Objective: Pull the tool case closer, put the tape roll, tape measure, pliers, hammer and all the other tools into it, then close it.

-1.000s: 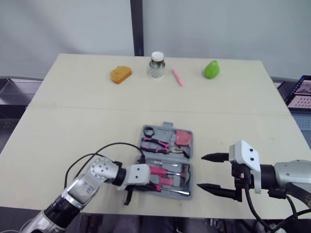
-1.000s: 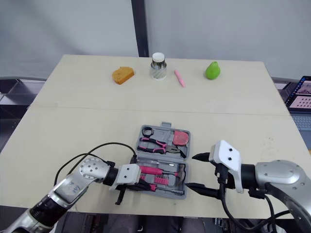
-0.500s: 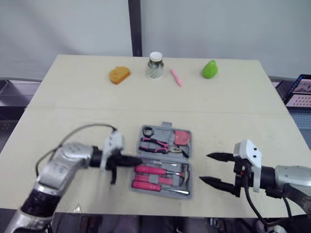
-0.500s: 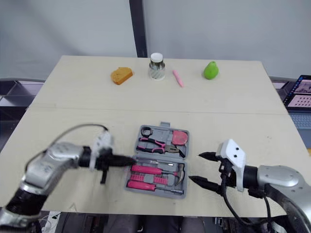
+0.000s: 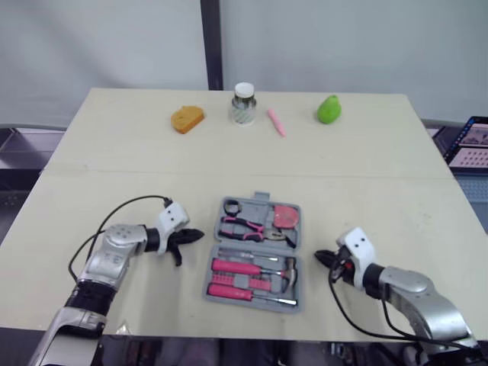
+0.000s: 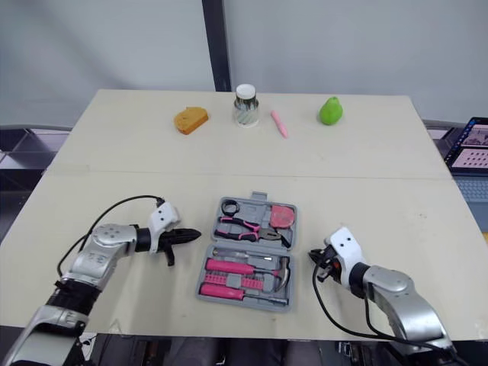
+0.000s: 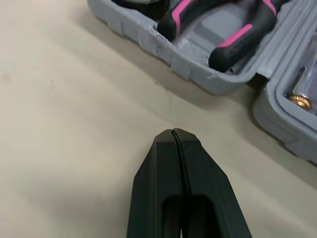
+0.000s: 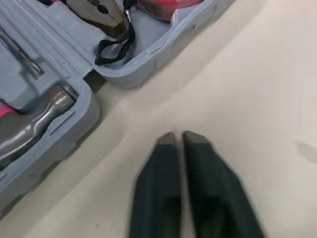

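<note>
The grey tool case [image 5: 216, 252] lies open and flat near the table's front edge. Its far half holds a black tape roll [image 5: 232, 206], pink-handled pliers [image 5: 244, 226] and a pink tape measure [image 5: 287, 216]. Its near half holds a hammer [image 5: 290, 268] and two pink-handled screwdrivers [image 5: 232, 267]. My left gripper [image 5: 197, 235] is shut and empty, just left of the case, pointing at its side; the left wrist view has its tip [image 7: 176, 133] a short way off the case wall [image 7: 173, 64]. My right gripper [image 5: 320, 257] is shut and empty beside the case's right edge.
Along the far edge of the table stand an orange bread-shaped piece [image 5: 187, 118], a small lidded jar [image 5: 243, 103], a pink stick [image 5: 277, 122] and a green pear [image 5: 329, 109]. A laptop [image 5: 473, 141] sits beyond the right edge.
My left gripper has drawn back out of the case to its left side. My right gripper has shut and moved lower, close to the case's right edge.
</note>
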Controlling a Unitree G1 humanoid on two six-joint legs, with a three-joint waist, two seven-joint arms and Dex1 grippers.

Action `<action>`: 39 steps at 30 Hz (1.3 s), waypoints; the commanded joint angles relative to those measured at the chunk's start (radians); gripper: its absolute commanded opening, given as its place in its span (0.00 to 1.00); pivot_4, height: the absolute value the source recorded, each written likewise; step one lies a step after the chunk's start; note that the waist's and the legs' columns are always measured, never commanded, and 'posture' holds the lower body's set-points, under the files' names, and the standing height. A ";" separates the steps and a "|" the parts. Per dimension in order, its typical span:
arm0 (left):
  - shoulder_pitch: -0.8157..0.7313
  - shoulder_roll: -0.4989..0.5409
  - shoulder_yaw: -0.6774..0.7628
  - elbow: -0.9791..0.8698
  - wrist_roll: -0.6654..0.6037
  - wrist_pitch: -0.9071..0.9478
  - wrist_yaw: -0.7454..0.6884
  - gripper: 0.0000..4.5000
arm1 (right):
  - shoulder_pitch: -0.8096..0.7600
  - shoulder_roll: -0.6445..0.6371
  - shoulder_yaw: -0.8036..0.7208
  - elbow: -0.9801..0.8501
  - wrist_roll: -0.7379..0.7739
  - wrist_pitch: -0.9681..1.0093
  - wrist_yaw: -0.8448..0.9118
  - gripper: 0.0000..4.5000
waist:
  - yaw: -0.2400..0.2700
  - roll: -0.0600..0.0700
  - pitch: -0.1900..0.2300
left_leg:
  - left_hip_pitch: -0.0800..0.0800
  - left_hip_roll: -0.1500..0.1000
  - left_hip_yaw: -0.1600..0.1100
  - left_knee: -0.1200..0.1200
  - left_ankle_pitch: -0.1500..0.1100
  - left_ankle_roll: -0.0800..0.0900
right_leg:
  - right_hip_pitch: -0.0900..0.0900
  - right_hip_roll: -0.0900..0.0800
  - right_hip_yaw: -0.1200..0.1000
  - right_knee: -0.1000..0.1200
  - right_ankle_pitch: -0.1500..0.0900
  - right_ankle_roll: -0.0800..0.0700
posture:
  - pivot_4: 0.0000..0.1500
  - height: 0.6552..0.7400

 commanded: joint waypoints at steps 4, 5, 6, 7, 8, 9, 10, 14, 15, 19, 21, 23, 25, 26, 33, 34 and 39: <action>0.029 -0.081 -0.084 -0.038 0.037 0.031 -0.021 0.00 | -0.043 0.030 0.033 -0.003 -0.022 -0.005 0.007 0.01 | 0.001 0.005 -0.003 | 0.000 0.000 0.000 0.000 0.000 0.000 | 0.000 0.000 0.000 0.001 0.000 0.000 | 1.00 1.00; 0.037 -0.082 -0.087 -0.061 0.030 0.054 -0.032 0.00 | -0.047 0.031 0.035 -0.004 -0.025 -0.005 0.009 0.01 | 0.001 0.005 -0.004 | 0.000 0.000 0.000 0.000 0.000 0.000 | 0.000 0.000 0.000 0.001 0.000 0.000 | 1.00 1.00; 0.045 -0.080 -0.090 -0.082 0.026 0.071 -0.040 0.00 | -0.049 0.034 0.036 -0.006 -0.027 -0.002 0.010 0.01 | 0.000 0.005 -0.004 | 0.000 0.000 0.000 0.000 0.000 0.000 | 0.000 0.000 0.000 0.001 0.000 0.000 | 1.00 1.00; 0.053 -0.076 -0.095 -0.104 0.023 0.089 -0.051 0.00 | -0.050 0.034 0.038 -0.010 -0.027 0.001 0.012 0.01 | -0.002 0.005 -0.004 | 0.000 0.000 0.000 0.000 0.000 0.000 | 0.000 0.000 0.000 0.001 0.000 0.000 | 1.00 1.00; 0.060 -0.070 -0.100 -0.123 0.023 0.100 -0.062 0.00 | -0.051 0.033 0.040 -0.016 -0.024 0.009 0.016 0.01 | -0.004 0.005 -0.004 | 0.000 0.000 0.000 0.000 0.000 0.000 | 0.000 0.000 0.000 0.001 0.000 0.000 | 1.00 1.00; 0.064 -0.065 -0.101 -0.136 0.025 0.109 -0.063 0.00 | -0.052 0.032 0.044 -0.023 -0.021 0.014 0.021 0.01 | -0.007 0.005 -0.004 | 0.000 0.000 0.000 0.000 0.000 0.000 | 0.000 0.000 0.000 0.001 0.000 0.000 | 1.00 1.00; 0.069 -0.061 -0.101 -0.148 0.024 0.121 -0.066 0.00 | -0.052 0.032 0.047 -0.030 -0.019 0.020 0.025 0.01 | -0.010 0.005 -0.004 | 0.000 0.000 0.000 0.000 0.000 0.000 | 0.000 0.000 0.000 0.001 0.000 0.000 | 1.00 1.00; 0.093 -0.029 -0.110 -0.220 0.015 0.178 -0.103 0.00 | -0.065 0.038 0.057 -0.055 -0.011 0.045 0.033 0.01 | -0.019 0.005 -0.004 | 0.000 0.000 0.000 -0.001 0.000 0.000 | -0.001 0.000 0.000 0.001 0.000 0.000 | 1.00 1.00; 0.104 -0.016 -0.114 -0.249 0.007 0.201 -0.118 0.00 | -0.067 0.034 0.065 -0.069 -0.005 0.054 0.047 0.01 | -0.022 0.005 -0.004 | 0.000 0.000 0.000 -0.002 0.000 0.000 | -0.001 0.000 0.000 0.000 0.000 0.000 | 1.00 1.00; 0.158 0.039 -0.123 -0.354 -0.003 0.272 -0.147 0.00 | -0.055 0.014 0.090 -0.126 0.017 0.094 0.090 0.01 | -0.036 0.005 -0.004 | 0.000 0.000 0.000 -0.004 0.000 0.000 | -0.002 0.000 0.000 0.000 0.000 0.000 | 1.00 1.00; 0.176 0.059 -0.119 -0.383 -0.005 0.290 -0.145 0.00 | -0.044 0.003 0.103 -0.149 0.020 0.105 0.110 0.01 | -0.038 0.005 -0.004 | 0.001 0.000 0.000 -0.005 0.000 0.000 | -0.002 0.000 0.000 0.000 0.000 0.000 | 1.00 1.00; 0.196 0.081 -0.115 -0.404 -0.002 0.298 -0.141 0.00 | -0.035 -0.001 0.107 -0.166 0.025 0.118 0.115 0.01 | -0.039 0.005 -0.004 | 0.002 0.000 0.000 -0.006 0.000 0.000 | -0.002 0.000 0.000 -0.001 0.000 0.000 | 1.00 1.00; 0.214 0.104 -0.111 -0.418 0.001 0.301 -0.140 0.00 | -0.028 -0.003 0.109 -0.177 0.028 0.129 0.116 0.01 | -0.039 0.005 -0.004 | 0.002 0.000 0.000 -0.007 0.000 0.000 | -0.002 0.000 0.000 -0.001 0.000 0.000 | 1.00 1.00; 0.221 0.109 -0.107 -0.424 0.000 0.303 -0.135 0.00 | -0.023 -0.006 0.112 -0.185 0.030 0.134 0.120 0.01 | -0.040 0.005 -0.004 | 0.002 0.000 0.000 -0.007 0.000 0.000 | -0.002 0.000 0.000 -0.001 0.000 0.000 | 1.00 1.00; 0.253 0.137 -0.091 -0.464 -0.012 0.328 -0.127 0.00 | 0.007 -0.013 0.112 -0.231 0.042 0.158 0.120 0.01 | -0.039 0.005 -0.004 | 0.003 0.000 0.000 -0.010 0.000 0.000 | -0.002 0.000 0.000 -0.002 0.000 0.000 | 1.00 1.00; 0.256 0.139 -0.090 -0.466 -0.010 0.328 -0.124 0.00 | 0.012 -0.016 0.113 -0.238 0.044 0.160 0.122 0.01 | -0.039 0.005 -0.004 | 0.003 0.000 0.000 -0.010 0.000 0.000 | -0.002 0.000 0.000 -0.002 0.000 0.000 | 1.00 1.00; 0.268 0.143 -0.088 -0.475 -0.011 0.335 -0.125 0.00 | 0.022 -0.023 0.114 -0.254 0.049 0.169 0.119 0.01 | -0.040 0.005 -0.004 | 0.003 0.000 0.001 -0.010 0.000 0.000 | -0.002 0.000 0.000 -0.002 0.000 0.000 | 1.00 1.00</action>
